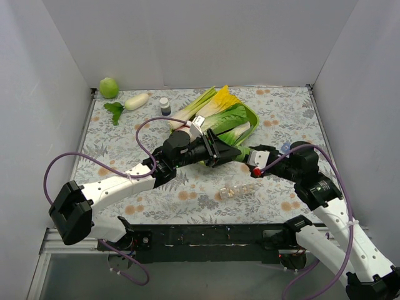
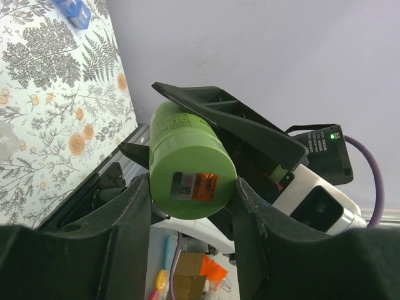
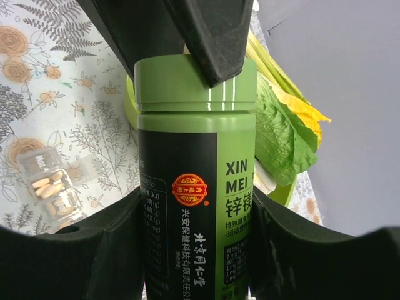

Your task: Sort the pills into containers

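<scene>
Both jaws are clamped on the green pill bottle [image 3: 187, 250]: right gripper [image 3: 197, 206] on the body, left gripper [image 2: 190, 194] on the cap. The clear pill organizer [image 1: 239, 189] lies nearby on open tabletop [image 1: 281, 119].

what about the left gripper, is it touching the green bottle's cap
Touching. In the right wrist view one of the left gripper's fingers presses onto the green pill bottle's cap with no gap.

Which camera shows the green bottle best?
The right wrist view: the green bottle fills it, label and cap clear. The left wrist view shows only its round end and sticker. The top view has it mostly hidden between left gripper and right gripper.
</scene>
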You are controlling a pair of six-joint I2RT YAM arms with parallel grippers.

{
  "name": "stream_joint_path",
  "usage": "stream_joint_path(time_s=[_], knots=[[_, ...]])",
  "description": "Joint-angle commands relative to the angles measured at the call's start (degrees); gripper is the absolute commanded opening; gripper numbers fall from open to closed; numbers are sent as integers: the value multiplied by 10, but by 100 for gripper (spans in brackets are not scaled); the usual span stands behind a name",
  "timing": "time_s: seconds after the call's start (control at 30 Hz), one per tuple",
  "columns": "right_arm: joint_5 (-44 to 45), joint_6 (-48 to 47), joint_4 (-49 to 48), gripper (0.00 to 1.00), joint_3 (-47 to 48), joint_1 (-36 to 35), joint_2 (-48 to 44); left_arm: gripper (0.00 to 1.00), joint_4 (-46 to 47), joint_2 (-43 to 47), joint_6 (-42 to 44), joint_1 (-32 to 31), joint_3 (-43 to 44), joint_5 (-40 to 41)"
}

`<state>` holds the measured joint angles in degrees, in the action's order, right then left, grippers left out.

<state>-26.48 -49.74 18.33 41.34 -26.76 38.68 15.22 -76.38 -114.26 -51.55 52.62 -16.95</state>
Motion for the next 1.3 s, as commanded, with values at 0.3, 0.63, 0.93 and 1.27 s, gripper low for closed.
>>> stream_joint_path(time_s=[0.3, 0.63, 0.93, 1.27], knots=[[-212, 245, -20, 1, 2, -3, 24, 0, -100, -19, 491, -1, 56, -290], [-430, 833, -503, 1, -219, 5, 41, 64, -247, 58, 753, 2, 63, -213], [-387, 509, -216, 1, -124, 11, 18, 98, -127, 264, 528, 30, -40, -54], [-97, 113, -11, 1, -16, 8, -8, 98, -228, 229, 177, 33, -20, 100]])
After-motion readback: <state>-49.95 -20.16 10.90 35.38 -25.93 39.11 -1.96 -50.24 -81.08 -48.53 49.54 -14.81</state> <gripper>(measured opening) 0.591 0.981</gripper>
